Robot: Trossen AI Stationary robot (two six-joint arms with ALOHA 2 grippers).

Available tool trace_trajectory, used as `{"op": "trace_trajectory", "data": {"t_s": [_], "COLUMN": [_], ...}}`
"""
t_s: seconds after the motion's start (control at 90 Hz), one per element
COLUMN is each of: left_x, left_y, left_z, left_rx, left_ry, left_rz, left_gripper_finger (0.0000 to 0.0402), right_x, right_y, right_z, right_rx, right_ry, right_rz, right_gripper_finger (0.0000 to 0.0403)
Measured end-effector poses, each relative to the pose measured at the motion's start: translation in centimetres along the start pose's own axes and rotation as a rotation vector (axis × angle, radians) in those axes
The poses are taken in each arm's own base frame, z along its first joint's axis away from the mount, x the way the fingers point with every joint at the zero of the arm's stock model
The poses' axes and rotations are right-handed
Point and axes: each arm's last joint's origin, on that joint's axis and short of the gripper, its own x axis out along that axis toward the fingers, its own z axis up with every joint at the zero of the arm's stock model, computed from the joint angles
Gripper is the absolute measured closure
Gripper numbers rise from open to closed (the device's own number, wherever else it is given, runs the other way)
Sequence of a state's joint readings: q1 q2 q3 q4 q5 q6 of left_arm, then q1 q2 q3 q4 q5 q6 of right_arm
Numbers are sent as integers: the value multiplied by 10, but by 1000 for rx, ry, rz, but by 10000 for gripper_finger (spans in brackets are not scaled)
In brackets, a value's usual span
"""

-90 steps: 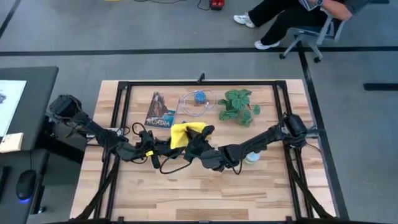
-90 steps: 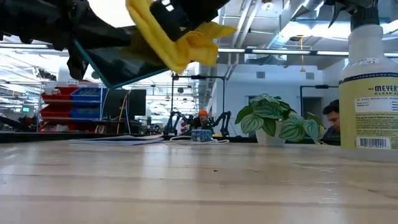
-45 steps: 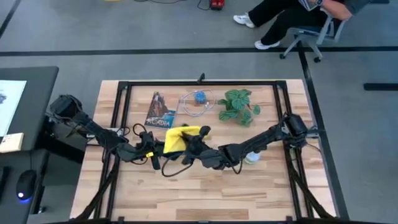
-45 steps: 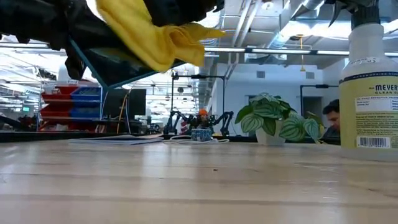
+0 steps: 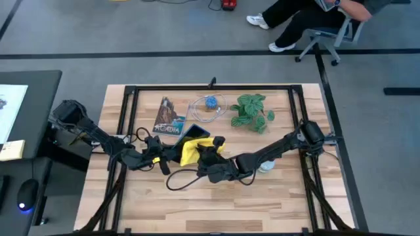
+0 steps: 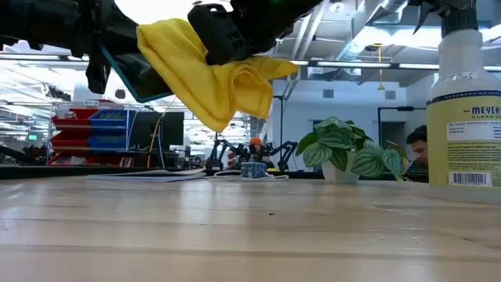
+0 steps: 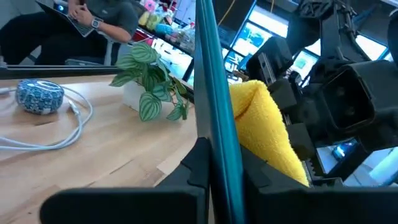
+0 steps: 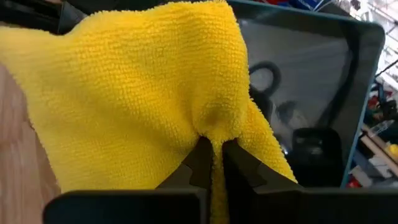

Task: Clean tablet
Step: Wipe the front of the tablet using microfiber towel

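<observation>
The left gripper (image 7: 214,174) clamps the tablet (image 8: 311,93) edge, held above mid-table. The right gripper (image 8: 214,158) pinches the yellow cloth (image 8: 137,93) against its screen. Bare wood lies near; the booklet (image 5: 168,118) just beyond.

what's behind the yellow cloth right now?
The tablet, held up on edge off the table by the left gripper. The right gripper presses the yellow cloth against its screen. The screen area under the cloth is covered, so its state cannot be seen.

The wooden tabletop (image 5: 216,203) carries a booklet (image 5: 169,117) at eleven o'clock, a potted plant (image 5: 252,111) at one, and a spray bottle (image 6: 468,102) at three.
</observation>
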State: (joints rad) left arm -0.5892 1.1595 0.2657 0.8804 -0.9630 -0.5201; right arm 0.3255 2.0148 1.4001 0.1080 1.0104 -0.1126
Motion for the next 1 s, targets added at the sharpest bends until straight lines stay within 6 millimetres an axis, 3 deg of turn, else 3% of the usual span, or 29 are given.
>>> {"op": "trace_trajectory", "data": {"t_s": [0.622, 0.822, 1.0], "left_x": [4, 2, -1], "left_y": [-2, -4, -5], "left_z": [14, 19, 23], "left_rx": [-24, 3, 30], "left_ry": [-96, -123, -130], "left_rz": [-4, -10, -21], "left_gripper_finger": [392, 392, 392], "right_x": [-3, -9, -8], "right_y": [11, 19, 17], "right_z": [4, -15, -32], "right_rx": [37, -68, -62], "right_ry": [-73, 76, 250], "right_rz": [327, 520, 621], "right_gripper_finger": [397, 397, 397]}}
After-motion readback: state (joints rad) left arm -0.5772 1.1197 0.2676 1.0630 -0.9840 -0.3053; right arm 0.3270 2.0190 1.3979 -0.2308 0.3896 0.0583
